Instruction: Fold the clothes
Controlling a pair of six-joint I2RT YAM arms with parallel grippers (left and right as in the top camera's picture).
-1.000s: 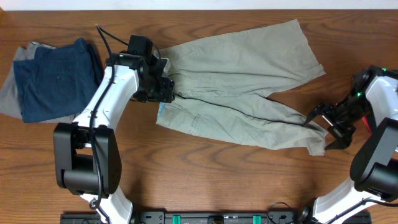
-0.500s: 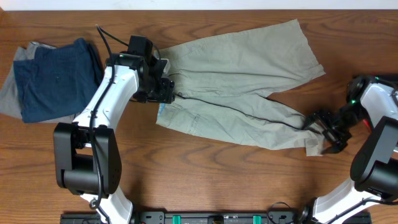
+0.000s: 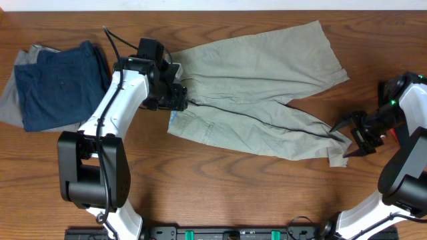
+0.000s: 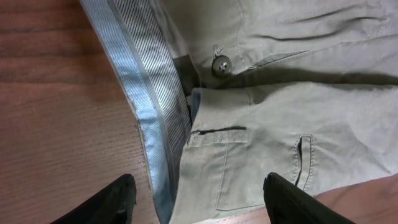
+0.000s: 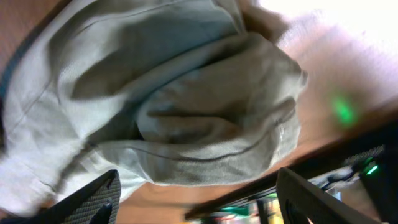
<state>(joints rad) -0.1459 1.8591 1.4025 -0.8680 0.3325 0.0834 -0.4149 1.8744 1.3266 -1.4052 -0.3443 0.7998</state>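
The khaki trousers [image 3: 253,87] lie spread flat across the middle of the surface [image 3: 220,193], waist to your left and both legs running off to the right. Your left end effector [image 3: 179,97] hangs released over the waistband [image 4: 155,124], its fingers standing apart either side of the fly, just below the button [image 4: 221,64], and pinching nothing. Your right end effector [image 3: 347,138] is also released, with its fingers spread around the bunched hem [image 5: 205,124] of the nearer leg. To take this grab well, sink the right fingers until both layers of the hem sit between them before you clench, since the cloth is rumpled there and a shallow bite would likely catch one layer only. Take the waistband through its full thickness too, striped lining included. The far leg splays away toward the back edge, so it will probably need aligning with the near one before any fold. A navy garment [image 3: 60,83] on a grey garment [image 3: 10,107] lies well off to the left, clear of the waist; keep the fold from sweeping that way.
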